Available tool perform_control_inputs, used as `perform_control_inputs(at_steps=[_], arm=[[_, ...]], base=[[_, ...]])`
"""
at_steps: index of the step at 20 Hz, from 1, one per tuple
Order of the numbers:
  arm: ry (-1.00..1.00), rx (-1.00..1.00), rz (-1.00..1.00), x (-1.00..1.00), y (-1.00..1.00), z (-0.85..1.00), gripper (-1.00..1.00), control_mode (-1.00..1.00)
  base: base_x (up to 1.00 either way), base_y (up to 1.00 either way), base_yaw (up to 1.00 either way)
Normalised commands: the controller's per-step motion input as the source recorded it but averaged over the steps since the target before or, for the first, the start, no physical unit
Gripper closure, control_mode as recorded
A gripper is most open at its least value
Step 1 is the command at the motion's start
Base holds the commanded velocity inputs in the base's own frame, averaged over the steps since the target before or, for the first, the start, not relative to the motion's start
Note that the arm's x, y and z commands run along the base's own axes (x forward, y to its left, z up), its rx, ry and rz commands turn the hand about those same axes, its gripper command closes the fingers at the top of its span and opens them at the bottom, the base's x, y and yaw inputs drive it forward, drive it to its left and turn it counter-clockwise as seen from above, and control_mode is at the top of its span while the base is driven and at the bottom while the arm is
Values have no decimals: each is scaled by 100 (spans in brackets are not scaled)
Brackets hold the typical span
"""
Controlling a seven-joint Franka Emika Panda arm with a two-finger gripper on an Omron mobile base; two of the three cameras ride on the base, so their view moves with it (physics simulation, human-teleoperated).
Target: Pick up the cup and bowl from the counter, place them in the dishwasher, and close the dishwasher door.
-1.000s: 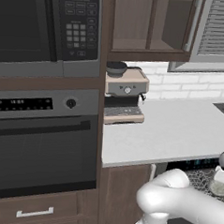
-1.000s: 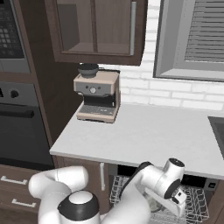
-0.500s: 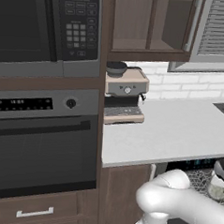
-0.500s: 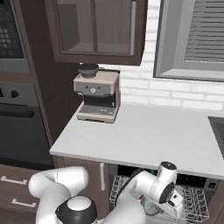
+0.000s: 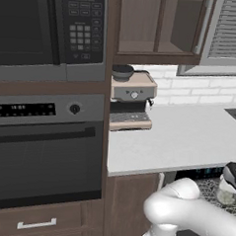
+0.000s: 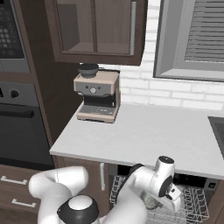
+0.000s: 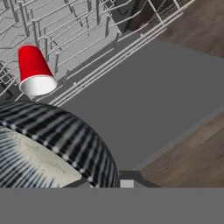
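Note:
In the hand view the bowl (image 7: 48, 144), dark-striped outside and pale inside, sits right against the camera at the lower left, and my gripper (image 6: 175, 195) is shut on it. One dark fingertip (image 7: 127, 176) shows beside its rim. A red cup (image 7: 35, 70) lies on its side in the dishwasher's grey wire rack (image 7: 70, 30). The dishwasher door (image 7: 144, 100) lies open and flat, a dark grey panel below the rack. From the base, my hand hangs low over the pulled-out rack (image 6: 192, 205), under the counter (image 6: 144, 135) edge. The bowl (image 5: 228, 195) shows pale at the right edge.
An espresso machine (image 6: 97, 94) stands at the counter's back left against the brick wall. A black wall oven (image 5: 44, 150) and a microwave (image 5: 46, 26) fill the tall unit to the left. Wooden floor (image 7: 192, 26) surrounds the open door. A sink corner (image 6: 218, 131) lies at the right.
My hand has shifted slightly left over the rack, still carrying the bowl. Nothing else has moved.

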Motion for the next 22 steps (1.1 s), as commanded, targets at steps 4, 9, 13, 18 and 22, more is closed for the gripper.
perform_control_inputs(at_steps=[4, 9, 13, 18, 22], arm=[[0, 0, -5, 66, 0, 0, 100, -100], [3, 0, -1, 46, 0, -24, 100, -100], [0, 0, 0, 0, 0, -56, 100, -100], [-9, 0, 0, -1, 0, -68, 100, -100], [-18, 7, -1, -13, -17, -41, 100, -100]], base=[[0, 0, 0], [0, 0, 0], [0, 0, 0], [0, 0, 0], [0, 0, 0]])
